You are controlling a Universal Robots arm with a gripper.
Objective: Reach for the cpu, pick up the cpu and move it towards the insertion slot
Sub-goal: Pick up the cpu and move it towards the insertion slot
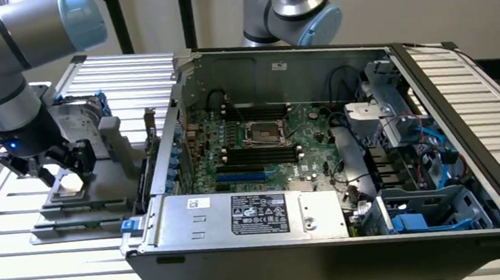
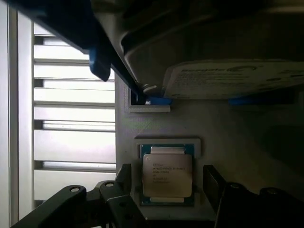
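On fixture [image 1: 84,203] beside case [image 1: 333,258], we see gripper [image 1: 65,173] over cpu [image 2: 167,175], fingers [image 2: 213,183] apart either side of it; insertion slot [image 1: 263,132] well off toward exterior view's right.

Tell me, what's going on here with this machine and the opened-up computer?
A robot arm has its gripper low over a cpu, a small square silver chip lying in a recess of a grey holder beside the open computer case. The fingers are open, one on each side of the chip, not gripping it. The insertion slot, a metal-framed socket on the green board inside the case, sits empty.
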